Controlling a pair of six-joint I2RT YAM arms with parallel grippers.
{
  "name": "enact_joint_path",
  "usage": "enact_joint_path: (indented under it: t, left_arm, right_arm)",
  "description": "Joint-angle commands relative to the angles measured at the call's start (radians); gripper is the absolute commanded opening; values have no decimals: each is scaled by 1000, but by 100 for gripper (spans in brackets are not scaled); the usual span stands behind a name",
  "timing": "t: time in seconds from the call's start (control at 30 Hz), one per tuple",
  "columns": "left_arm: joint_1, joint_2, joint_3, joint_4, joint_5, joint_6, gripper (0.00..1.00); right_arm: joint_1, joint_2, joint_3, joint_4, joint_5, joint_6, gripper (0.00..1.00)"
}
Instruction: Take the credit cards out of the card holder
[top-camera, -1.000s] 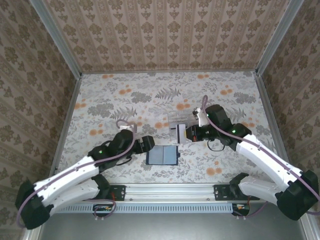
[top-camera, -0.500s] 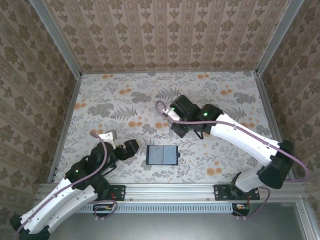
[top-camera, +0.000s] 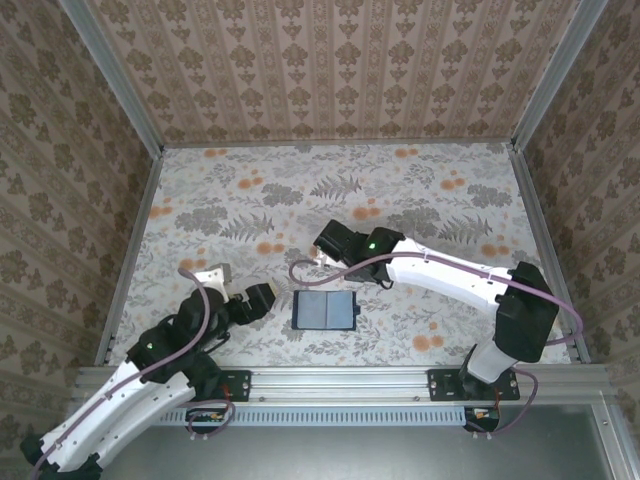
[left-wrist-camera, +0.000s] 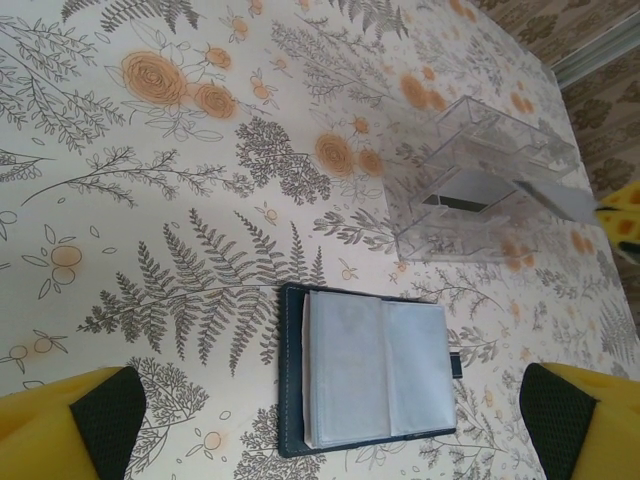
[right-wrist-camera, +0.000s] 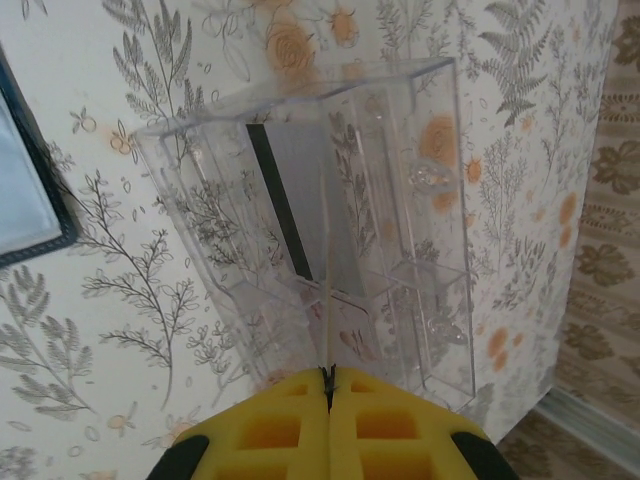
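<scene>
One thin whitish credit card (right-wrist-camera: 325, 250) stands edge-on, pinched in the right claw (right-wrist-camera: 328, 378) over the clear plastic rectangular tray (right-wrist-camera: 452, 150), likely for dropping in; the dark navy bifold card holder (left-wrist-camera: 365, 370) lies open on the floral counter (left-wrist-camera: 150, 150), facing the wide-spread left claw (left-wrist-camera: 332, 415)

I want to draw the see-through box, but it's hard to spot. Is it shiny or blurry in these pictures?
Right wrist: the clear tray is sharp, with small bright glints on its walls, and the flowery table shows through it. Left wrist: the clear tray is sharp too, its edges faint against the pattern. Top external: even light, the card holder crisp.
</scene>
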Motion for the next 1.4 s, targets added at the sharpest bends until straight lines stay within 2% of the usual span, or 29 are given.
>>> enact_joint_path:
  t: [0.0,0.47,0.73,1.07,1.37]
  left_arm:
    - [10,-29,-12,-52,-5,16,100]
    - [13,-42,-7,-63,-15,24,100]
    - [18,-44,-4,-74,-15,29,100]
    - [23,-45,-8,-69,-8,28,100]
    - [28,-45,-5,-72,-4,32,100]
  right_arm:
    - [5,18,-34,93,63,-127,0]
    - [-1,119,-34,170,35,-160,0]
    - [-33,125,-52,170,31,-151,0]
    - [-38,55,-120,192,23,-141,0]
    - [-52,124,-72,202,47,-118,0]
